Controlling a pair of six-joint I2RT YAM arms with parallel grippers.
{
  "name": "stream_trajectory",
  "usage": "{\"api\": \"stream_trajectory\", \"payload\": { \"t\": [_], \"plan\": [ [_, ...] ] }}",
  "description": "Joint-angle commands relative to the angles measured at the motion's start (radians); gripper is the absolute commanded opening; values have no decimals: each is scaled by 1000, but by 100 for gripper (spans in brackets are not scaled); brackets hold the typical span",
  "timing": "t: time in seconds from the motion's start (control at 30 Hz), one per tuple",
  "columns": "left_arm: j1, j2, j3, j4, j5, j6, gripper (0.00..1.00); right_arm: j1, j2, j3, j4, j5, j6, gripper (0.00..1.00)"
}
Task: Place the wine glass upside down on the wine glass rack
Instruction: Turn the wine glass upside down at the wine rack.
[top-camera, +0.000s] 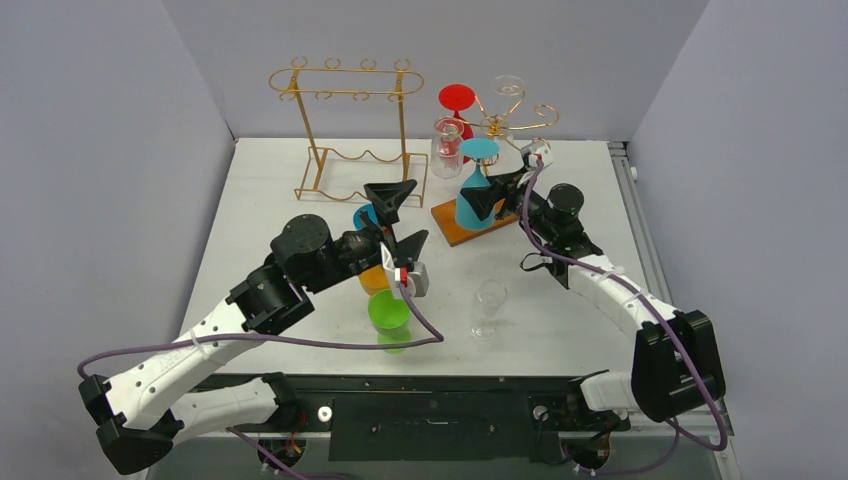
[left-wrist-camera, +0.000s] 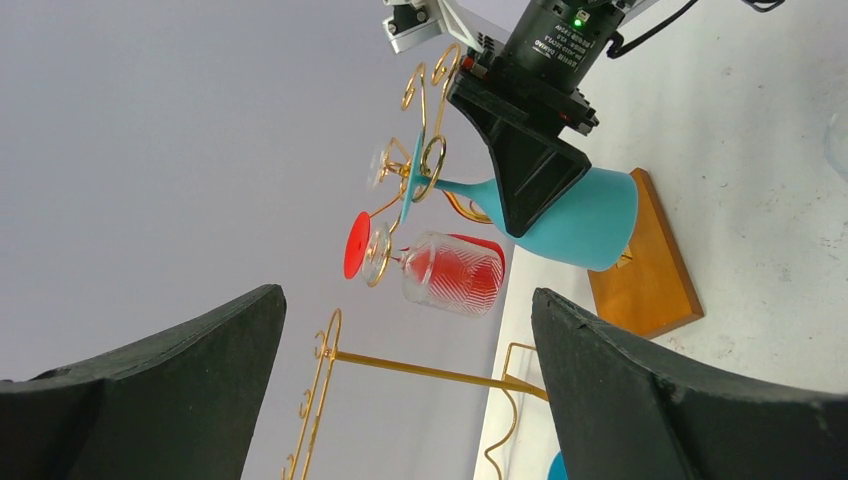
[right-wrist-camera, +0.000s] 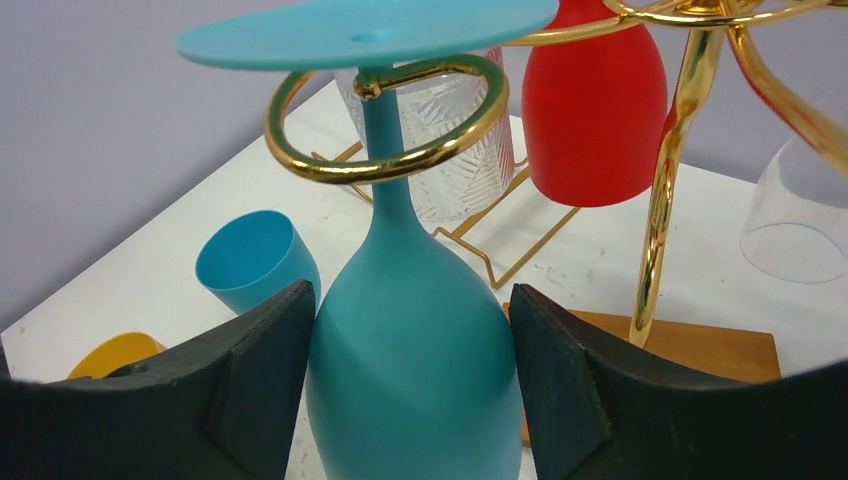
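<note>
- Gold wine glass rack (right-wrist-camera: 663, 200): the stem is still outside its ring (right-wrist-camera: 400, 168), at the opening.
- Teal wine glass (right-wrist-camera: 415, 350), inverted, foot just above that ring; my right gripper (right-wrist-camera: 410, 310) clasps the bowl. I'd guide the stem in, lower gently until the foot seats, then release.
- Left gripper (left-wrist-camera: 405, 310) gapes wide, empty.

**Right wrist view:** the bottom edge cuts off the lower bowl and rim of the teal wine glass (right-wrist-camera: 410, 340). It also cuts off the rear of both fingers (right-wrist-camera: 240, 400) of the right end effector (right-wrist-camera: 410, 300). The finger at picture left hides most of the yellow cup (right-wrist-camera: 115, 352) and the lower part of the blue cup (right-wrist-camera: 250, 260). The opposite finger covers part of the wooden base (right-wrist-camera: 700, 345). The right edge crops a clear glass (right-wrist-camera: 800, 220).

**Left wrist view:** the bottom edge truncates both fingers of the left end effector (left-wrist-camera: 405, 300) and the tall gold rack (left-wrist-camera: 420, 368).

**Top external view:** the left end effector overlaps the same two cups.
</note>
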Motion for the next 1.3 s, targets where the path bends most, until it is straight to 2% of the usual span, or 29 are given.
{"api": "stream_trajectory", "payload": {
  "t": [0.0, 0.53, 0.8, 0.93, 0.97, 1.0, 1.03, 1.27],
  "plan": [
    [-8, -18, 15, 16, 13, -8, 91, 9, -69, -25, 93, 18, -20, 33],
    [-8, -22, 0, 27, 2, -1, 91, 0, -136, -113, 123, 38, -44, 32],
    [-9, -26, -17, 32, 2, 9, 91, -18, -137, -173, 233, 64, -10, 34],
    [-9, -27, -20, 39, 0, 9, 91, -20, -128, -186, 228, 86, -12, 45],
    [-8, -26, -23, 42, -1, 9, 91, -19, -122, -186, 218, 92, -11, 51],
    [-8, -26, -27, 49, -1, 10, 91, -20, -115, -184, 204, 97, -9, 65],
    [-9, -25, -28, 51, -1, 11, 91, -19, -111, -180, 185, 100, -7, 72],
    [-10, -27, -19, 59, 25, -18, 91, -22, -160, -182, 80, 76, -22, 75]
  ]
}}
